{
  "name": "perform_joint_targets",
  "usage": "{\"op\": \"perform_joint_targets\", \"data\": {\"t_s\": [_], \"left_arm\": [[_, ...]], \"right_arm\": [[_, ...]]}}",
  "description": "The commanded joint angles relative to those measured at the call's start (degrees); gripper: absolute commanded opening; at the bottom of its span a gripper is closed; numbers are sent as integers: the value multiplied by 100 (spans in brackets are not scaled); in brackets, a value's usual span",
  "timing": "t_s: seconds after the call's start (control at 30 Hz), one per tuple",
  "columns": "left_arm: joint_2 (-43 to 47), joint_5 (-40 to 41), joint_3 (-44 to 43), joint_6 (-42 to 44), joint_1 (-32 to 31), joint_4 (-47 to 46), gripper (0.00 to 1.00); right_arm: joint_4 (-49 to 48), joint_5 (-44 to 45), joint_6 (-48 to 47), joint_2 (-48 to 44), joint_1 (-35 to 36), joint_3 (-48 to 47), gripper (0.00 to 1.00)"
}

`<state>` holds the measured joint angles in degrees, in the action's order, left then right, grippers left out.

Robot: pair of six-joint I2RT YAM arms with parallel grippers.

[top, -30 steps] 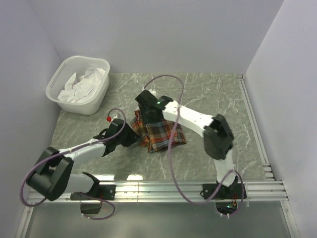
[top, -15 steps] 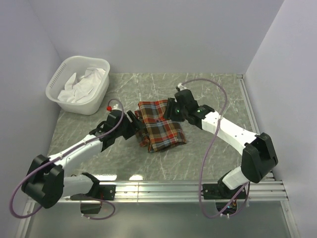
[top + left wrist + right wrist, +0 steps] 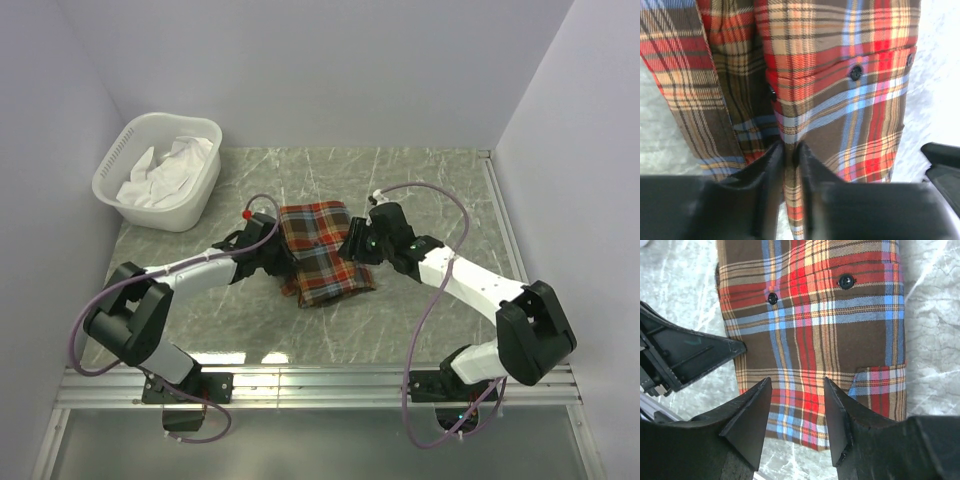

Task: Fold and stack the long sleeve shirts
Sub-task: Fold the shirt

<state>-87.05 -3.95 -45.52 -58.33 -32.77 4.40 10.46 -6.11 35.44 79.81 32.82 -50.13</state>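
A folded plaid long sleeve shirt lies in the middle of the marble table. My left gripper sits low at its left edge. In the left wrist view its fingers are shut on a raised ridge of the plaid cloth. My right gripper hovers at the shirt's right edge. In the right wrist view it stands open above the plaid fabric, with nothing held between its fingers. Two dark buttons show on the shirt's front.
A white laundry basket holding white cloth stands at the back left. Grey walls close in the left, back and right sides. A metal rail runs along the near edge. The left gripper's black body shows in the right wrist view.
The right arm moved over to the shirt's right edge. The left gripper moved right to the shirt's left edge, opened, then shut on a fold.
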Motion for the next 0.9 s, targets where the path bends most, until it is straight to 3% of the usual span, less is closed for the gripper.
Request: {"op": "perform_joint_targets", "data": {"t_s": [0.0, 0.07, 0.23, 0.57, 0.87], "left_arm": [[222, 289, -458, 348, -10, 252, 10], [346, 377, -589, 515, -10, 403, 0], [583, 658, -678, 814, -18, 816, 0], [92, 1132, -19, 709, 69, 553, 1], [-190, 1388, 245, 1007, 96, 281, 0]], "right_arm": [[-448, -66, 16, -150, -47, 161, 53], [-535, -145, -2, -150, -47, 284, 53], [-694, -373, -2, -1, -47, 469, 52], [-834, -742, -64, 737, -47, 706, 50], [-966, -1173, -239, 545, -30, 741, 47]]}}
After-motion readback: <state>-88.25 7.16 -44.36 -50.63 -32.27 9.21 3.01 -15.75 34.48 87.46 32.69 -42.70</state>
